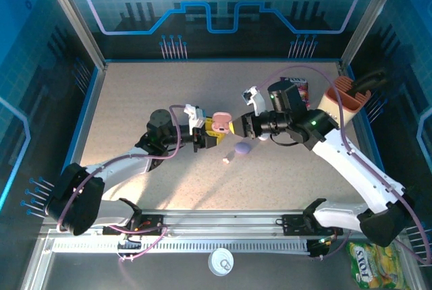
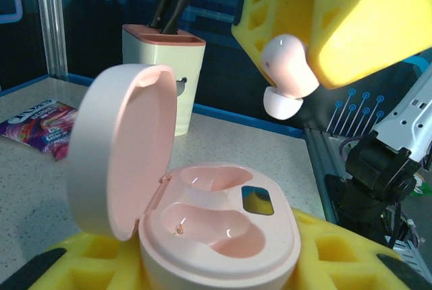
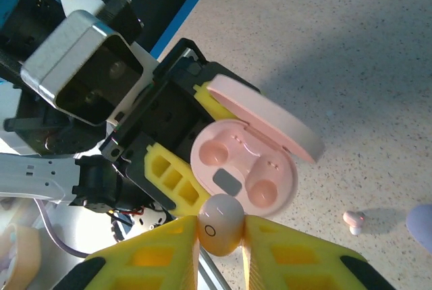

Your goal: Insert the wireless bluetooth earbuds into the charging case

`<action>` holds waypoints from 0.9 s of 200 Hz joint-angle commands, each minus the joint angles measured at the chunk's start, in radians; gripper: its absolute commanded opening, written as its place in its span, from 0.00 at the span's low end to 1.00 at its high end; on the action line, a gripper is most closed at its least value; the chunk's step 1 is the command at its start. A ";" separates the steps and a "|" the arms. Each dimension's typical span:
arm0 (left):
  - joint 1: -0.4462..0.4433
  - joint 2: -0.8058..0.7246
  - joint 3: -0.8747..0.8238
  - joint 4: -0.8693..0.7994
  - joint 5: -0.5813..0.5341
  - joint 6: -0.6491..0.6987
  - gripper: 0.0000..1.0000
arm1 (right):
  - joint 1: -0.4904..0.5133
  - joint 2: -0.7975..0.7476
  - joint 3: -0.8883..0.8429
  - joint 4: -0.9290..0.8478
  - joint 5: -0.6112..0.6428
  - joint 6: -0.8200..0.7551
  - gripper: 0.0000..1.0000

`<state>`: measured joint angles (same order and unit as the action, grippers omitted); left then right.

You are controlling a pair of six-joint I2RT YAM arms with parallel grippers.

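Right gripper (image 3: 219, 230) is narrowed to the width of a single pink earbud (image 3: 219, 225), pinching its rounded body between yellow pads (image 3: 156, 263) just above the open charging case (image 3: 244, 168). Left gripper (image 1: 217, 131) is clamped on the base of that case, with the lid (image 2: 121, 148) hinged back and both wells empty. To seat the bud well, the right arm should probably line its silicone tip up with the well nearer it, come down slowly, and let go only once the bud sits in the recess. The broad pads could knock the lid or the case rim, so the left arm ought to hold steady. Below, on the speckled table (image 1: 135, 101), a second earbud (image 3: 354, 220) lies loose beside a lilac case (image 1: 243, 148). Toward the far right stand a cream holder (image 2: 162, 81) with dark handles and a snack packet (image 2: 37, 123), with blue-lit panels walling the cell.
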<state>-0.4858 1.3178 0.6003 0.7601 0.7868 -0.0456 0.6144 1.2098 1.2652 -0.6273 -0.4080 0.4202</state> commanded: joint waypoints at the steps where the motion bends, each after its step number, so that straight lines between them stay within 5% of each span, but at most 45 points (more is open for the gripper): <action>1: -0.007 -0.025 0.031 -0.004 0.041 0.020 0.24 | 0.014 0.019 0.033 0.024 -0.038 -0.020 0.22; 156: -0.005 -0.046 0.024 0.004 0.003 0.019 0.23 | -0.002 0.096 -0.020 0.026 -0.024 -0.010 0.25; 180: -0.007 -0.051 0.018 0.000 -0.002 0.025 0.23 | -0.005 0.083 -0.009 0.026 -0.005 -0.008 0.35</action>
<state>-0.4858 1.2987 0.6003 0.7349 0.7826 -0.0452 0.6144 1.2972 1.2602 -0.6041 -0.4278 0.4137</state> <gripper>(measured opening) 0.375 0.286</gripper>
